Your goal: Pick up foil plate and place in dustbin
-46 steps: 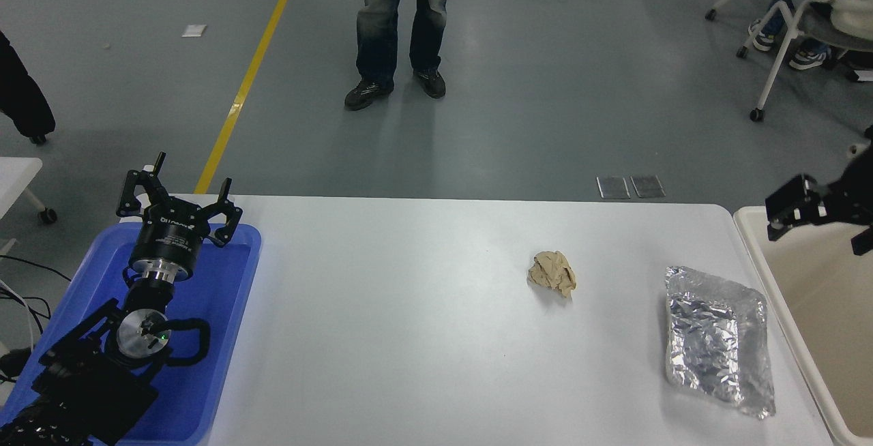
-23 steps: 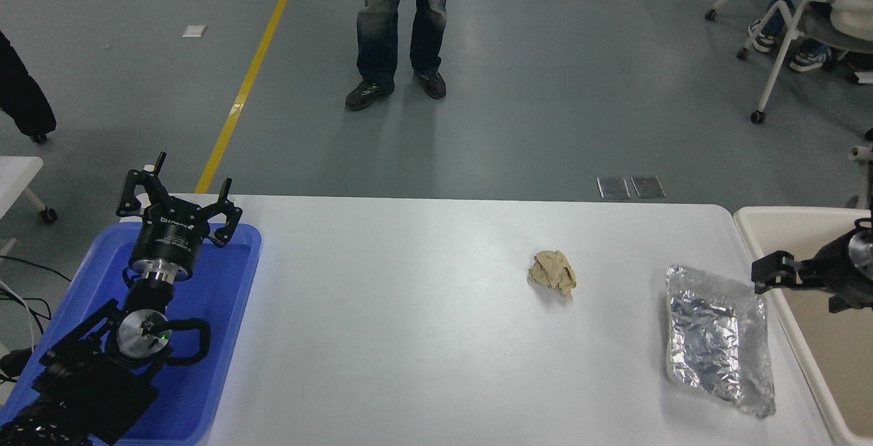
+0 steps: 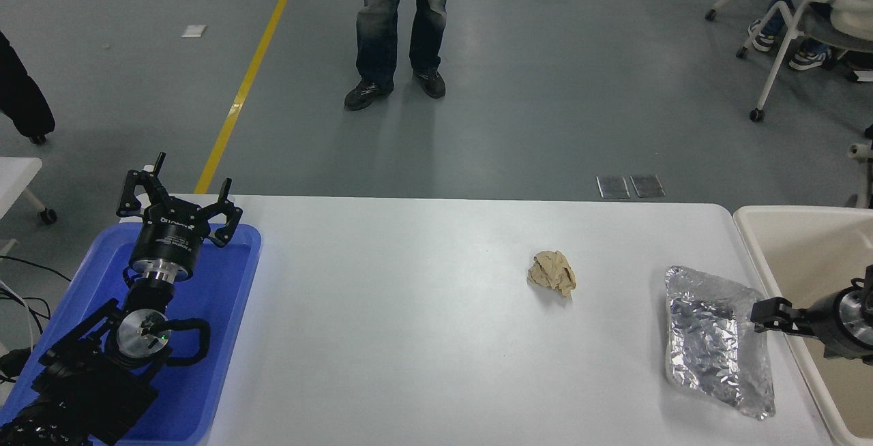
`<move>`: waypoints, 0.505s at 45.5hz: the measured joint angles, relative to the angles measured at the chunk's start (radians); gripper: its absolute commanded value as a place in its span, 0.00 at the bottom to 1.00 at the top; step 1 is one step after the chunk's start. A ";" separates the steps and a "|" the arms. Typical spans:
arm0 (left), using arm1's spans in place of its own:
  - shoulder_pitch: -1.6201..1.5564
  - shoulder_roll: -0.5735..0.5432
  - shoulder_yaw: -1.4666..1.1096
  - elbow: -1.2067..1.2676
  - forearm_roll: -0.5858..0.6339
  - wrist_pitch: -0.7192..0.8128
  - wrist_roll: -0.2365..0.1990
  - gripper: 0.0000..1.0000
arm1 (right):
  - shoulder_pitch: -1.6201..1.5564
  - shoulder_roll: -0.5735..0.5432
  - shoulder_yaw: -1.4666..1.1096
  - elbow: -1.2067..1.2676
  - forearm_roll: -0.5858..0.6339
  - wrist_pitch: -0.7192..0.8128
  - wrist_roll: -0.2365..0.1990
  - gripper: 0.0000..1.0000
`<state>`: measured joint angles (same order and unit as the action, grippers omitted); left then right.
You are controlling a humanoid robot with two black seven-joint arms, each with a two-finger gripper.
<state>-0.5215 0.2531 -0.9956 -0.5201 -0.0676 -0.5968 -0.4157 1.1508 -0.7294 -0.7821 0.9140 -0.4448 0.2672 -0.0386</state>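
While the left arm sits parked at the lower left over the blue plastic tray, which rests at the left edge of the white desk, its black left gripper points away from the camera above the tray's far end with its fingers spread wide and nothing between them.

Near the desk's right edge lies the shiny silver crinkled aluminium-foil plate, roughly rectangular with flat edges; it lies flat on the desk, its long side running from near to far and its nearest corner close to the desk's near right corner. Reaching in from the picture's right edge, the black right gripper pokes leftward across the left rim of the large cream plastic dustbin, and its tip overlaps the plate's right edge. Whether it touches the foil or hangs just above it cannot be told, nor can how far its fingers are parted. The dustbin stands just beside the desk's right edge, showing a thick rounded rim and a tan inside.

Farther in, left of the plate and well apart from it, a small tan crumpled paper ball rests on the desk.

Beyond the desk's far edge, a person's legs in dark jeans stand on the grey floor beside a yellow floor line.
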 measured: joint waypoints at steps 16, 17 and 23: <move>0.000 0.000 0.000 0.000 0.000 0.000 0.000 1.00 | -0.091 0.036 0.057 -0.047 0.000 -0.071 0.003 0.92; 0.000 0.000 0.000 0.000 0.000 0.000 0.000 1.00 | -0.096 0.039 0.060 -0.051 0.000 -0.075 0.003 0.90; 0.000 0.000 0.000 0.000 0.000 0.000 0.000 1.00 | -0.131 0.056 0.081 -0.070 0.000 -0.102 0.003 0.86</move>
<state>-0.5215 0.2531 -0.9956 -0.5201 -0.0681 -0.5967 -0.4157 1.0201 -0.6737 -0.7014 0.8439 -0.4449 0.1657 -0.0356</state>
